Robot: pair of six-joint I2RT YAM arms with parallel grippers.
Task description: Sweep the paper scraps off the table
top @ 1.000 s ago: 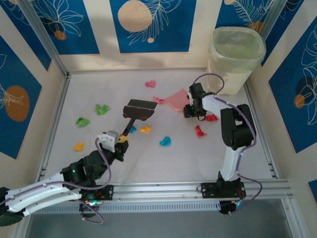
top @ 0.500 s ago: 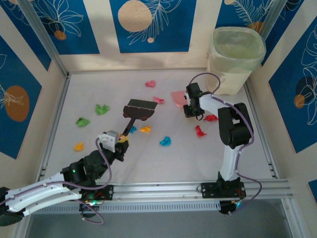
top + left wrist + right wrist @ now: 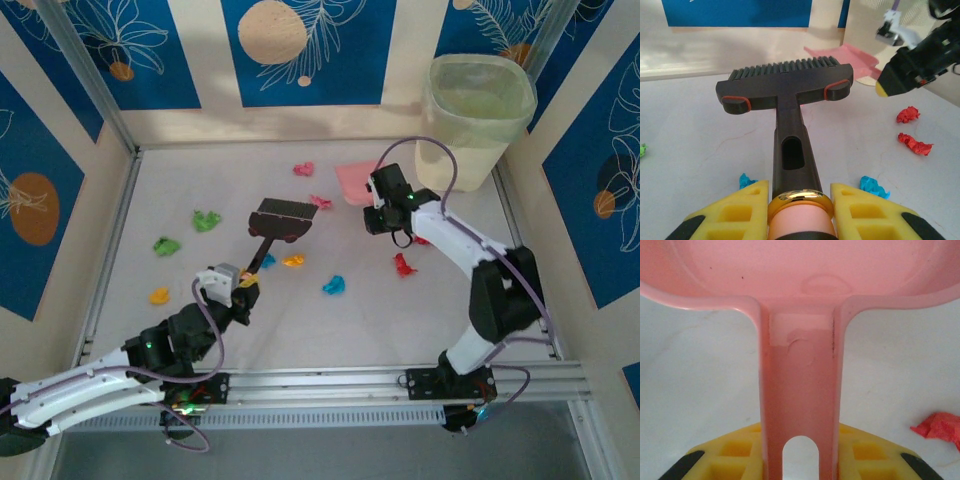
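Paper scraps lie scattered on the table (image 3: 400, 320): pink (image 3: 303, 169), green (image 3: 206, 220), orange (image 3: 293, 261), blue (image 3: 333, 285) and red (image 3: 404, 265) bits. My left gripper (image 3: 243, 285) is shut on the thin handle of the dark brush (image 3: 281, 220), whose head is held above mid-table; in the left wrist view the brush (image 3: 785, 90) points ahead from the gripper (image 3: 799, 200). My right gripper (image 3: 375, 215) is shut on the handle of the pink dustpan (image 3: 355, 182). In the right wrist view the dustpan handle (image 3: 800, 390) runs between the yellow fingers (image 3: 867, 455), a red scrap (image 3: 940, 426) beside it.
A pale translucent waste bin (image 3: 475, 110) stands in the back right corner, just behind the dustpan. Aluminium rails (image 3: 400, 380) edge the table, with cream and blue walls around. Green and orange scraps lie towards the left rail.
The right gripper has closed on the dustpan handle and lifted the dustpan. The left arm and brush have not moved.
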